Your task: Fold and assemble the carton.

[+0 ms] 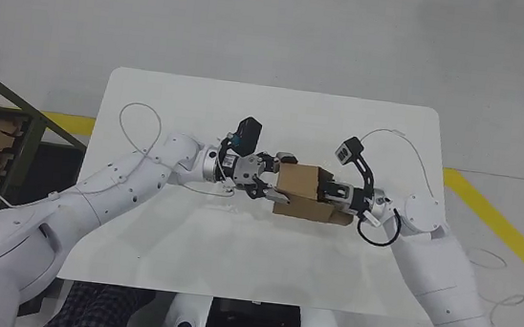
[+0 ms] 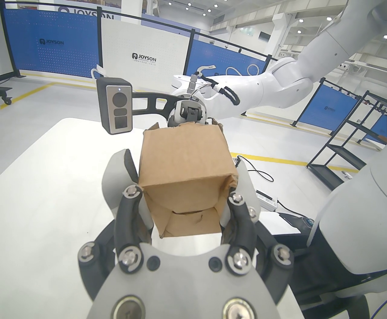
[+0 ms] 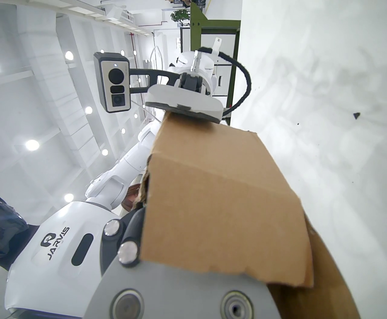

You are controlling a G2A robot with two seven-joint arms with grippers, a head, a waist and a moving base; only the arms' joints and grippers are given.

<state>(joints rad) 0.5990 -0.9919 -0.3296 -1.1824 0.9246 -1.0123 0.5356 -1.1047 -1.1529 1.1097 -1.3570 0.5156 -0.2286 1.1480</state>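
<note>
The left gripper (image 1: 262, 180) has its fingers (image 2: 116, 175) spread wide around two opposite sides of the carton's open end, not yet closed on it. Through that mouth bare brown inner walls show, with a creased flap (image 2: 189, 222) folded across the inside. The right gripper (image 1: 336, 194) sits at the far end; whether it has hold of the carton cannot be told. The carton's long axis runs from one gripper to the other, parallel to the near edge of the worktop (image 1: 185, 252), mouth toward the left edge. It is about midway between near and far edges, a little right of centre, held up clear of the surface. The worktop is white with rounded corners. Around it are a grey floor with yellow lines (image 1: 488, 211), blue and white partition panels (image 2: 45, 42) and a black shelf rack (image 2: 344, 145).
</note>
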